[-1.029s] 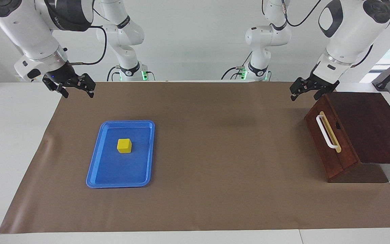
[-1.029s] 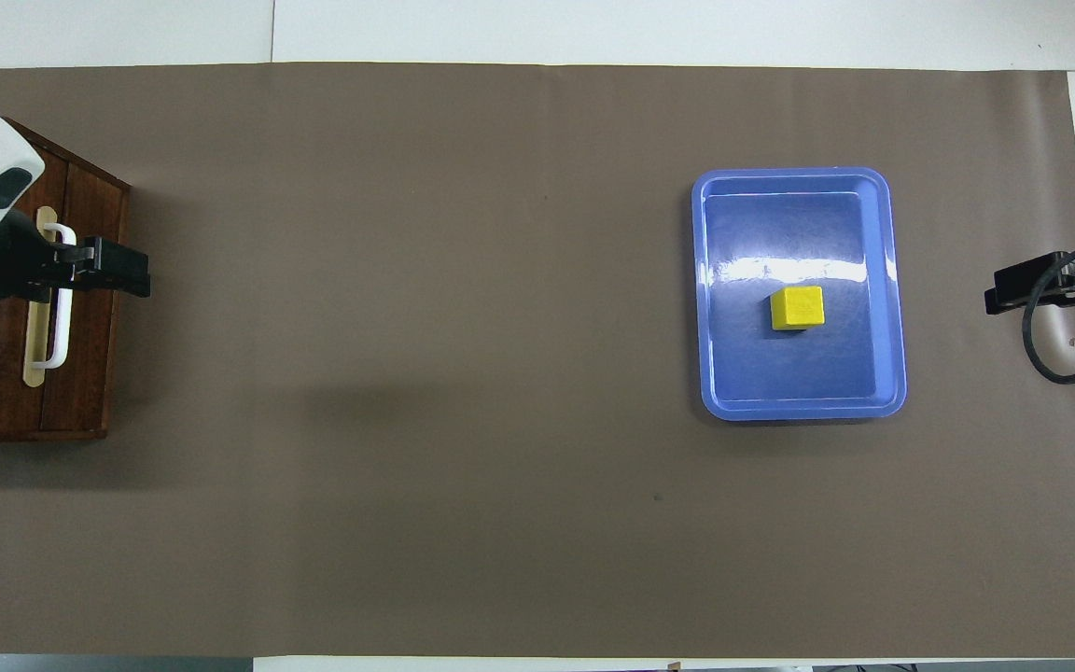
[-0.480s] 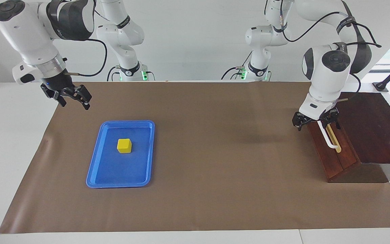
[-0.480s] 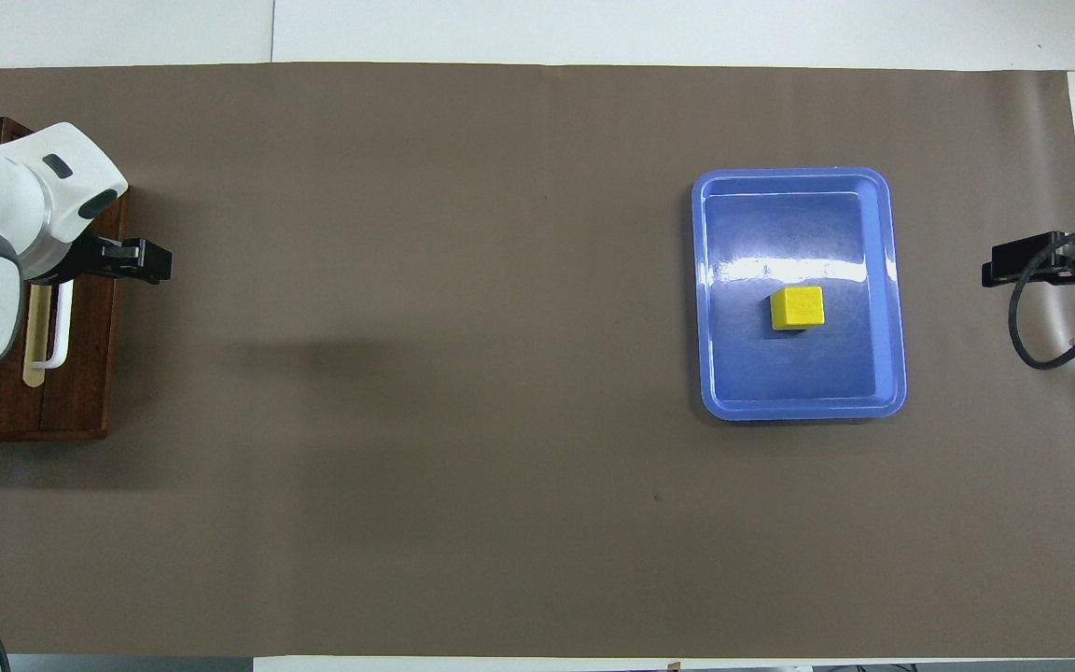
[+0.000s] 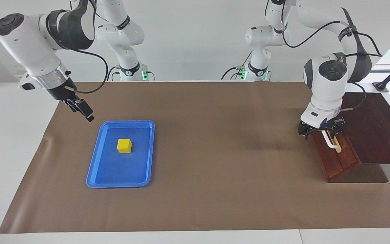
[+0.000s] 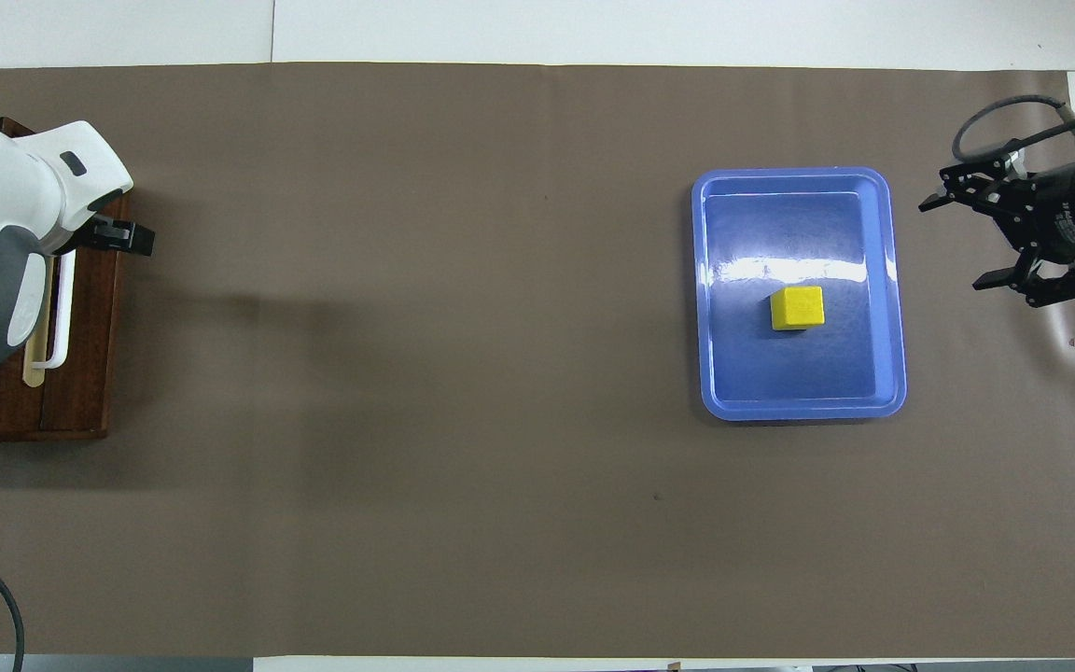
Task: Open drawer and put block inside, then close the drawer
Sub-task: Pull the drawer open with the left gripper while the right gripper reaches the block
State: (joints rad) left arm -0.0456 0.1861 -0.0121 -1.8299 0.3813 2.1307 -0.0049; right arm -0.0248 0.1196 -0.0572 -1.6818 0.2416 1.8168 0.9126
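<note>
The drawer (image 5: 337, 161) is shut, its dark reddish-brown front facing the table's middle at the left arm's end; it also shows in the overhead view (image 6: 85, 373). Its white bar handle (image 5: 330, 144) (image 6: 59, 322) is partly hidden by the arm. My left gripper (image 5: 321, 130) is open, low at the handle's end nearer the robots, one finger on each side of it. The yellow block (image 5: 124, 145) (image 6: 797, 308) lies in the blue tray (image 5: 95, 169) (image 6: 894, 280). My right gripper (image 5: 86, 112) (image 6: 953, 245) is open and empty, in the air beside the tray.
The drawer sits in a dark wooden cabinet (image 5: 374, 128) at the table's corner. A brown mat (image 5: 215, 176) covers most of the white table.
My left gripper has come down from above the cabinet's upper corner to the drawer handle. My right gripper has dropped, turned and moved toward the tray. Block and drawer have not moved.
</note>
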